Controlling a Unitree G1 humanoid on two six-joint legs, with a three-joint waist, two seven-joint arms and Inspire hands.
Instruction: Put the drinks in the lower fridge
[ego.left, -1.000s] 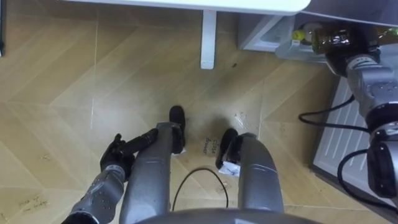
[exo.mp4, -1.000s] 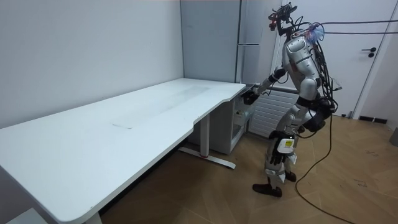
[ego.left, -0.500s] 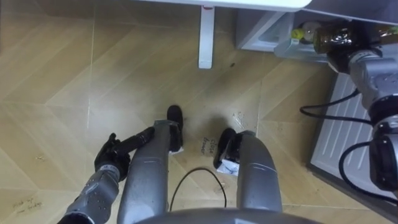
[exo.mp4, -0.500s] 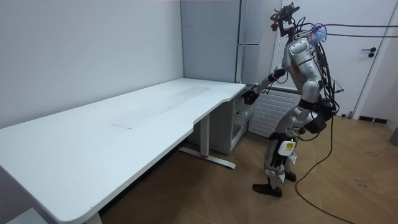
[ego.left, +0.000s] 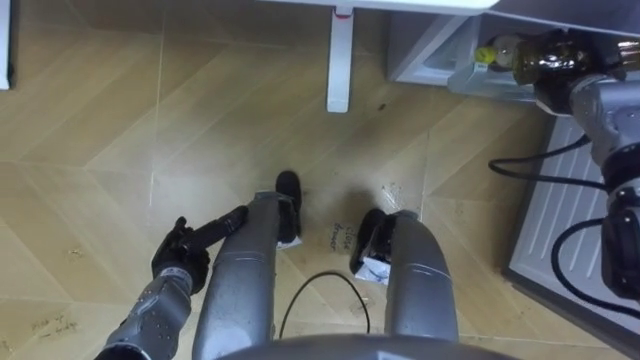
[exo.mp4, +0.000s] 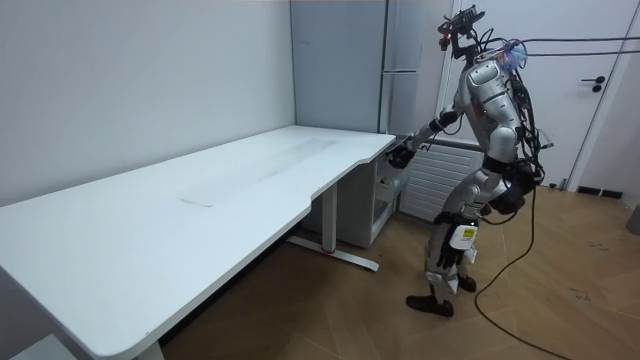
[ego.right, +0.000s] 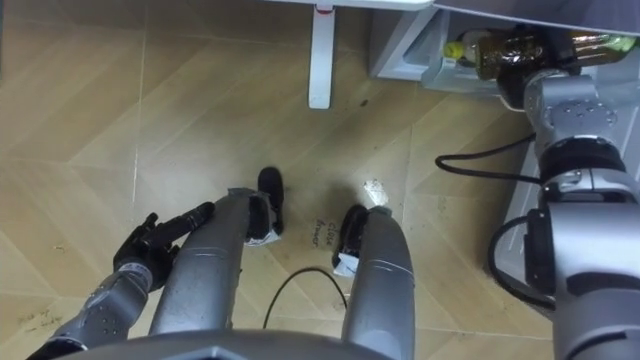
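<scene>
Little has shifted since a second ago. My right hand (ego.left: 552, 93) still holds the bottle (ego.left: 528, 62) out ahead of me at much the same spot, and in the room view my torso stands a touch straighter.

Under me is a wooden floor (ego.left: 100, 120) laid in a zigzag pattern. A long white desk (exo.mp4: 200, 210) runs along the wall. I stand off its far corner with one foot set back, facing a tall grey fridge (exo.mp4: 400, 40). At my right, near my outstretched arm, is a white ribbed panel (ego.left: 560, 220). Low down, past the desk's corner, an open white compartment (ego.left: 425, 50) sits at the foot of the fridge. The desk's white leg (ego.left: 338, 60) stands just beside it, toward my left.

The bottle holds an amber drink. It lies almost on its side in my right hand, with its base pointing toward my left, at the mouth of the open compartment. I cannot tell whether it is already inside or just in front of the edge. My right fingers are curled round the bottle's body.

My left hand (ego.left: 180, 258) hangs down beside my left thigh, with its fingers loose and nearly straight.
</scene>
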